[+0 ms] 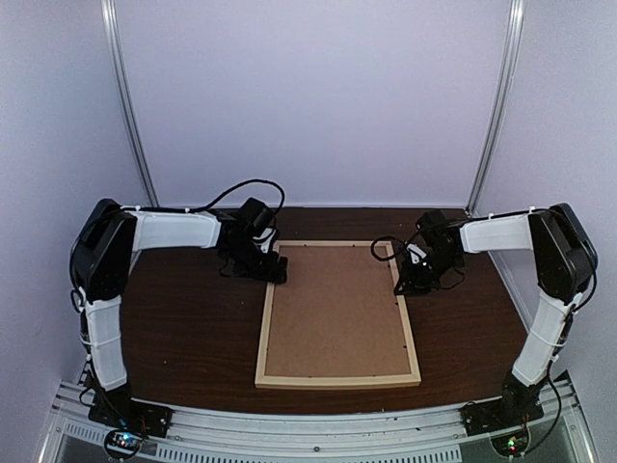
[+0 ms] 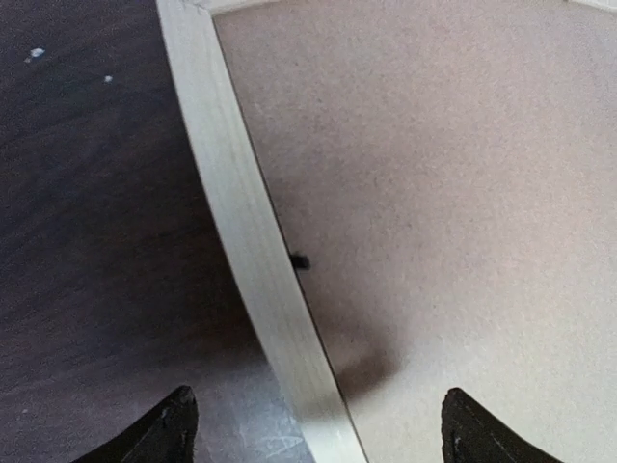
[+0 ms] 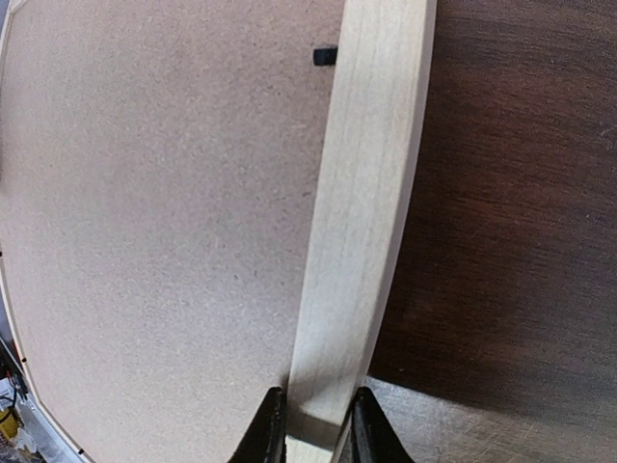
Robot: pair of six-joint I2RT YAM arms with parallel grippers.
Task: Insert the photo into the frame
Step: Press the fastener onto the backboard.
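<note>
Right fingers (image 3: 271, 430) pinch frame (image 3: 366, 193); left fingers (image 2: 170, 430) splayed astride opposite rail.

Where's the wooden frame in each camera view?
Top external: frame lies flat, centre of picture.
Left wrist: its left rail runs diagonally, top-left to bottom centre, between open jaws.
Right wrist: its right rail runs vertically right of centre, jaws closed on it.
Shared landmark: brown backing board inside the rails.

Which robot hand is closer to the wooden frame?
Right. The right gripper pinches the frame on its right rail; the left gripper hangs open over the left rail, not gripping.
</note>
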